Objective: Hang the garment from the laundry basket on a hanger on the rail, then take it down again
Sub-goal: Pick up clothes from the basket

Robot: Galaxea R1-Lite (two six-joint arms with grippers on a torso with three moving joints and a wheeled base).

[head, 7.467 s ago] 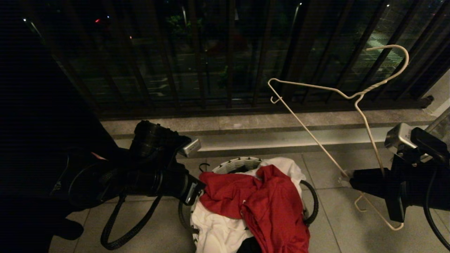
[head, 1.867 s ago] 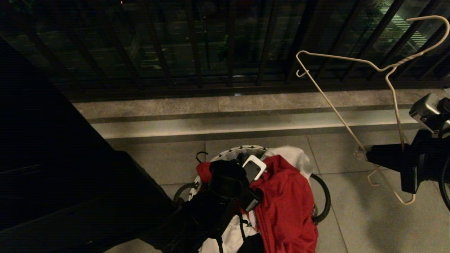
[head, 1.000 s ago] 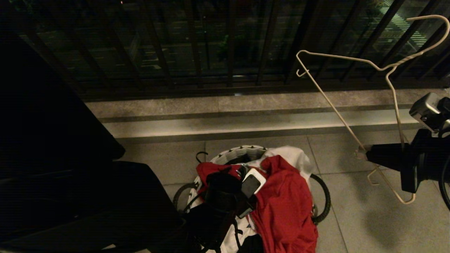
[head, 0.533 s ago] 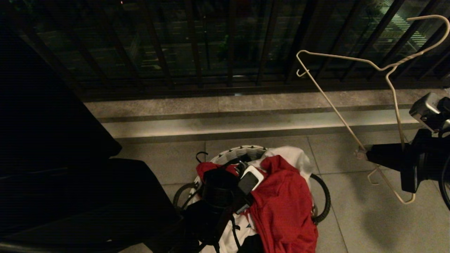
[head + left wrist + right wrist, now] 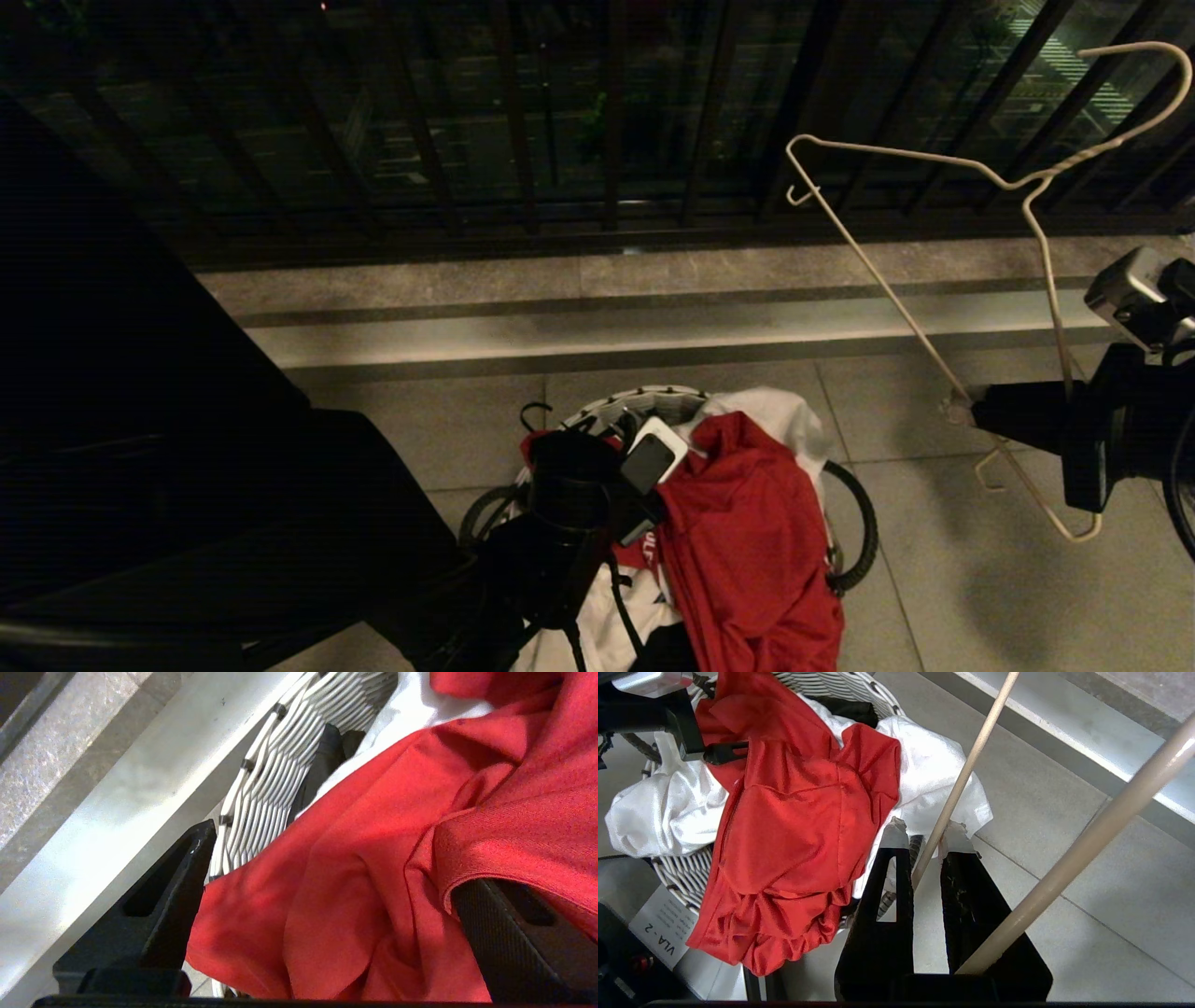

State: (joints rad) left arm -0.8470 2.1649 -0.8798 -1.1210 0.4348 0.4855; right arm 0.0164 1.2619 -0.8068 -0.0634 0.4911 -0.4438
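The red garment [image 5: 747,541] lies crumpled on top of the laundry basket [image 5: 644,406] near the bottom of the head view. My left gripper [image 5: 327,868] is down in the basket, open, with red folds between its two black fingers [image 5: 159,896]. One hem drapes over the other finger. My right gripper [image 5: 924,835] hovers to the right of the basket, shut on the lower wire of the white hanger [image 5: 934,163], which it holds up tilted in the air. The garment [image 5: 794,826] is also in the right wrist view. The rail is out of view.
White cloth [image 5: 775,411] and a black garment [image 5: 850,711] lie under the red one. A raised stone curb [image 5: 653,317] and dark balcony bars [image 5: 523,140] run behind the basket. My left arm fills the left of the head view [image 5: 280,541]. Grey floor tiles [image 5: 934,597] surround the basket.
Over the last second my left wrist has shifted slightly toward the basket's far rim, staying open over the red cloth. The right gripper and hanger have not moved.
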